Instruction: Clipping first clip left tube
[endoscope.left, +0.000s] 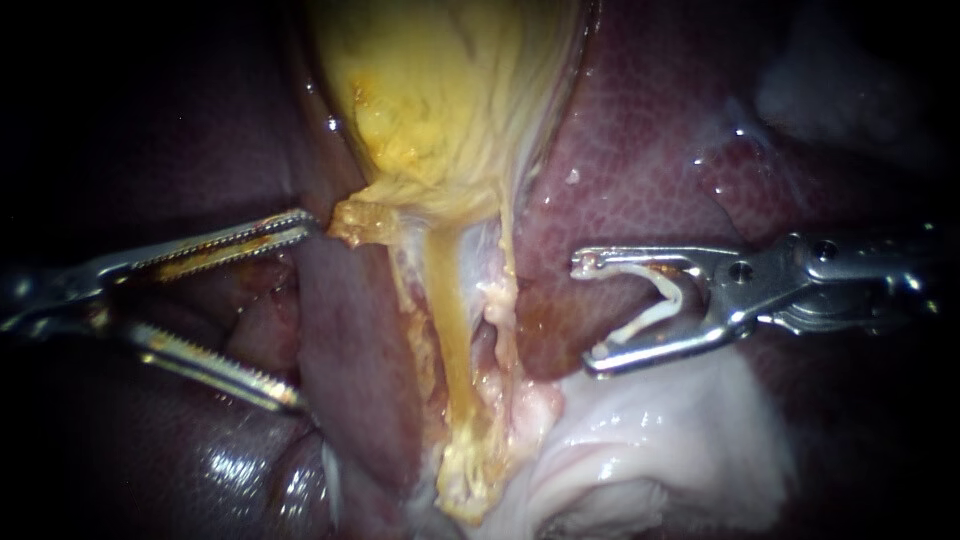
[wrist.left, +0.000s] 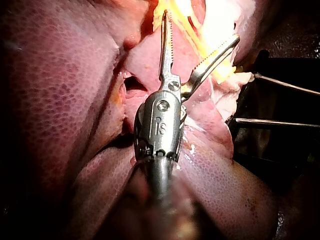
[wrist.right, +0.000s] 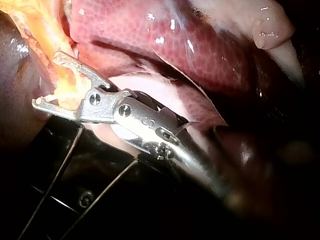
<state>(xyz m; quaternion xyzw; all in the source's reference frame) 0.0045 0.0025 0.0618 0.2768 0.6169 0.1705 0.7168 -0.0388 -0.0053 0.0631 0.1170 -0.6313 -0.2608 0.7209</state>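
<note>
No clip sat yet on the yellowish left tube (endoscope.left: 452, 330) below the yellow gallbladder (endoscope.left: 440, 90); the right silver instrument (endoscope.left: 585, 313) held its pincer wide around a white V-shaped plastic clip (endoscope.left: 665, 300), near the tube but apart from it, and the left silver instrument (endoscope.left: 300, 312) had its pincer gaping, empty.

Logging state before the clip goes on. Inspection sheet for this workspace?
Surface: mottled dark red liver, wet and glistening.
Job's things: yellow gallbladder; yellow tube below it, no clip on it; white open clip.
Clutter: nothing seen.
Instruments: left instrument, serrated jaws open, holding nothing; right instrument, wide jaws holding the clip, short of the tube.
Cables: thin straight rods or wires beside the tissue, cannot tell which.
Surroundings: dark frame; pale white tissue.
</note>
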